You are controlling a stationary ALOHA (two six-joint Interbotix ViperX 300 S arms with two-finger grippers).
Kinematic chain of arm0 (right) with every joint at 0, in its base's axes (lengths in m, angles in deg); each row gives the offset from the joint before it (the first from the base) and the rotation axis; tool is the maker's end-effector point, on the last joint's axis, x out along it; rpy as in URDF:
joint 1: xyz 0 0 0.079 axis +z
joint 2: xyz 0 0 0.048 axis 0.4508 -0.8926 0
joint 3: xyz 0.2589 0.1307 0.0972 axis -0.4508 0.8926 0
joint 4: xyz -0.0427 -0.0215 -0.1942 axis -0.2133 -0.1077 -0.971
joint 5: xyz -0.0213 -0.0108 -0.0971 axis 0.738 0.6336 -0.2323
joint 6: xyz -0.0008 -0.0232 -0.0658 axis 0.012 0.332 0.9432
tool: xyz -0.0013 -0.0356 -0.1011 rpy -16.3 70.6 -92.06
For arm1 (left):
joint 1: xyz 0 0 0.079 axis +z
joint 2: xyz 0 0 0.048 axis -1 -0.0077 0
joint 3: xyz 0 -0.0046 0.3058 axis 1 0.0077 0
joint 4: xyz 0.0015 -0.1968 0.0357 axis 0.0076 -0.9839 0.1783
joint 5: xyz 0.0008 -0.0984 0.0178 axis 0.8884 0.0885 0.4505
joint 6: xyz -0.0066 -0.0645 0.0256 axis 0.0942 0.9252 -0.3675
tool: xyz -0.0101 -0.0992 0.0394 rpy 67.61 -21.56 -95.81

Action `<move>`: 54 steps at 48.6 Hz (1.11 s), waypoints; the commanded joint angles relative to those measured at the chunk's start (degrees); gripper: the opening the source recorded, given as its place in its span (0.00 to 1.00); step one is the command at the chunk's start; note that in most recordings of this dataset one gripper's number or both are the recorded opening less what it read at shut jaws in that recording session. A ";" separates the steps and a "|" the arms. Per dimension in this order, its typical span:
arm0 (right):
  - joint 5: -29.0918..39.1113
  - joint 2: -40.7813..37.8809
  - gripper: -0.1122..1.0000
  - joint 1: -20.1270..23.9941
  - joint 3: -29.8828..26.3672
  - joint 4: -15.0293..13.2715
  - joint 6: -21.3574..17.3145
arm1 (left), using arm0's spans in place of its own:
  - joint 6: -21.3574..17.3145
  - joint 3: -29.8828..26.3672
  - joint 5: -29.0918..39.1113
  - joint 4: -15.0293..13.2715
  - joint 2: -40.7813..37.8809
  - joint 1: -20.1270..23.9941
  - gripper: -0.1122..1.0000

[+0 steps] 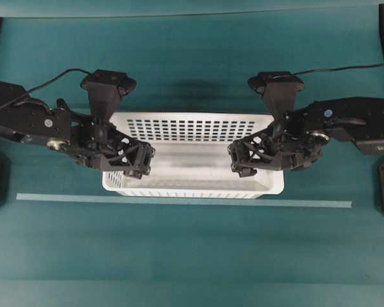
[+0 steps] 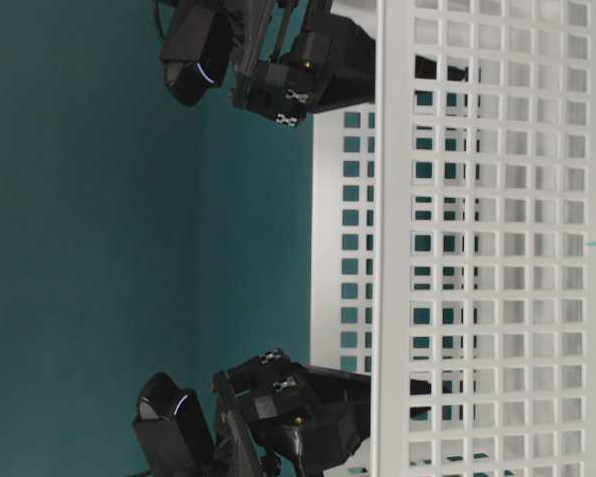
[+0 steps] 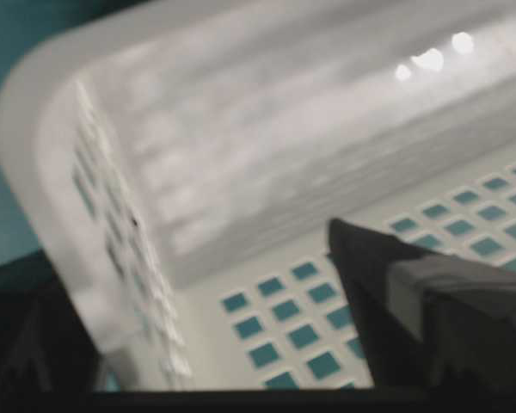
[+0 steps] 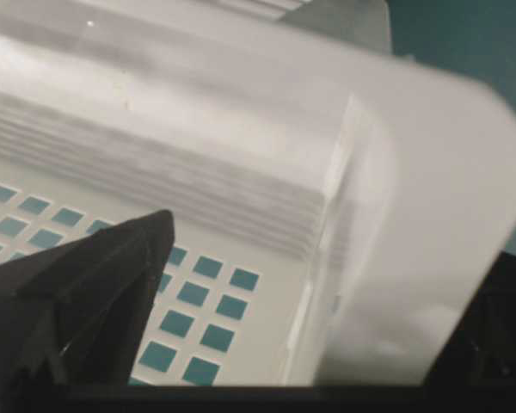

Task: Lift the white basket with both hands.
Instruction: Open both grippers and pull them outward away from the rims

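on teal table (image 1: pixel 192 256), white basket (image 1: pixel 192 128), claws astride end walls

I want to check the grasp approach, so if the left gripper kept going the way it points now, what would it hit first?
Probably the large white perforated plastic basket: the left gripper straddles its left end wall, one finger inside, so it would likely meet the wall's rim or the solid bottom. Depth is unclear.
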 commanded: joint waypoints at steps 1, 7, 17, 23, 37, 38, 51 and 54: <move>-0.18 -1.14 0.97 -0.26 0.79 -0.18 -0.09 | -0.26 -0.09 -0.26 0.00 -0.70 -0.26 0.91; 0.88 0.18 0.97 -0.09 2.20 0.35 -0.35 | 0.09 0.97 0.00 0.00 1.41 -0.44 0.92; 1.14 4.66 0.97 -0.88 2.55 0.26 -0.44 | 0.00 2.46 0.00 0.00 5.80 0.09 0.93; 1.14 6.33 0.97 -1.67 2.29 0.09 -0.35 | -0.18 2.55 0.09 0.00 6.68 0.00 0.93; 7.12 12.66 0.97 -1.93 1.58 -1.49 0.09 | -0.70 2.55 1.23 0.00 12.83 -1.05 0.93; 7.38 13.36 0.97 -2.02 1.58 -1.76 0.09 | -0.70 2.64 1.76 0.00 13.54 -1.05 0.93; 5.10 22.24 0.97 -2.20 0.26 -6.15 2.02 | -3.16 3.52 6.06 0.00 25.05 -1.14 0.93; 3.08 23.64 0.97 -2.20 0.09 -6.77 3.52 | -5.10 3.34 5.98 0.00 27.42 -1.14 0.93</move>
